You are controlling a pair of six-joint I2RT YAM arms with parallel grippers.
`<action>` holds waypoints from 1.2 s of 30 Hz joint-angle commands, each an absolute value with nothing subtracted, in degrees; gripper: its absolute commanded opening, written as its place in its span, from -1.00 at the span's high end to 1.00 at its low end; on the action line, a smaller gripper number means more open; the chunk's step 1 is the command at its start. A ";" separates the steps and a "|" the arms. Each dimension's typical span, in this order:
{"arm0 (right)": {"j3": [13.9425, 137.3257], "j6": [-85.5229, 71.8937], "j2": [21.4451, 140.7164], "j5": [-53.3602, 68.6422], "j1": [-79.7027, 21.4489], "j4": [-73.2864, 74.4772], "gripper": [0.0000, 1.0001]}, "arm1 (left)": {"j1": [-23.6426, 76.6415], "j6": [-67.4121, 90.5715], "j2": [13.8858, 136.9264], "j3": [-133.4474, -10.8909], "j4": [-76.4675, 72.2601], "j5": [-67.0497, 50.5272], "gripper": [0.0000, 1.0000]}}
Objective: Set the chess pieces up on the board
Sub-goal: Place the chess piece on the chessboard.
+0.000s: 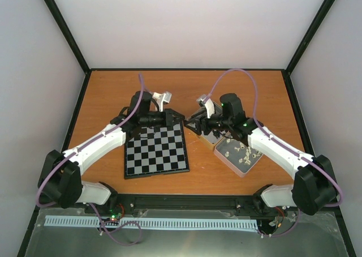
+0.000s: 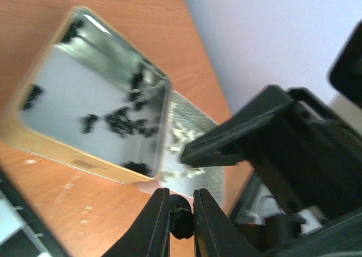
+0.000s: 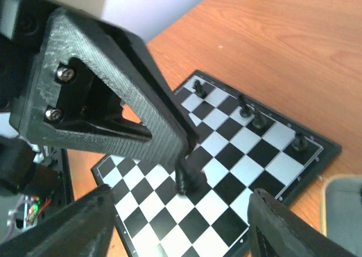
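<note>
On the orange-brown counter (image 1: pixel 243 87), the left end effector (image 2: pixel 181 199) pinches one black chess piece (image 3: pixel 189 182) upright, poised directly over the board (image 1: pixel 156 151); whether it touches a square is unclear. The right end effector (image 1: pixel 195 127) gapes wide, empty, beside it. Four more chess pieces (image 3: pixel 258 120) stand along one edge row.

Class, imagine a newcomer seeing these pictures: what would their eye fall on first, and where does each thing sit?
The left claw, shut on a black chess piece, is low over the checkered board mid-table. Four more black pieces stand along one board edge, and the right claw is open beside its corner.
</note>
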State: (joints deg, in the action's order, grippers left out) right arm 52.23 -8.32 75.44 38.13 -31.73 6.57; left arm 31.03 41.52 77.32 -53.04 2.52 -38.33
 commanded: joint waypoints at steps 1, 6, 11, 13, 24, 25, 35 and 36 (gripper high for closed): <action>51.96 -8.75 75.00 31.29 -32.08 7.72 -0.39 | 30.85 33.31 75.84 -57.26 15.89 -20.16 0.90; 49.79 -10.71 73.36 25.42 -32.05 8.46 -0.52 | 30.80 29.98 73.62 -56.17 25.55 4.19 0.91; 49.36 -12.08 73.81 23.97 -32.04 10.20 -0.53 | 30.76 31.78 73.23 -53.75 28.36 16.25 0.90; 49.20 -12.34 73.81 23.55 -32.06 10.52 -0.53 | 30.76 33.19 73.51 -52.71 28.48 19.60 0.91; 48.59 -14.05 73.65 22.94 -32.08 10.17 -0.53 | 28.80 33.21 78.13 -50.66 23.67 17.91 0.90; 48.45 -14.24 73.63 22.94 -32.08 9.92 -0.52 | 28.71 33.29 78.33 -50.46 23.18 17.59 0.90; 48.83 -15.49 74.70 23.19 -32.09 9.45 -0.52 | 28.12 28.72 82.68 -51.63 17.97 11.59 0.90; 48.85 -15.57 74.66 23.19 -32.08 9.29 -0.52 | 28.12 28.06 82.98 -51.79 17.65 11.02 0.90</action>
State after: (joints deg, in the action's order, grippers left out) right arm 48.99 -14.70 74.78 23.51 -31.88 10.52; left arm 28.38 31.20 81.52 -49.93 20.71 13.26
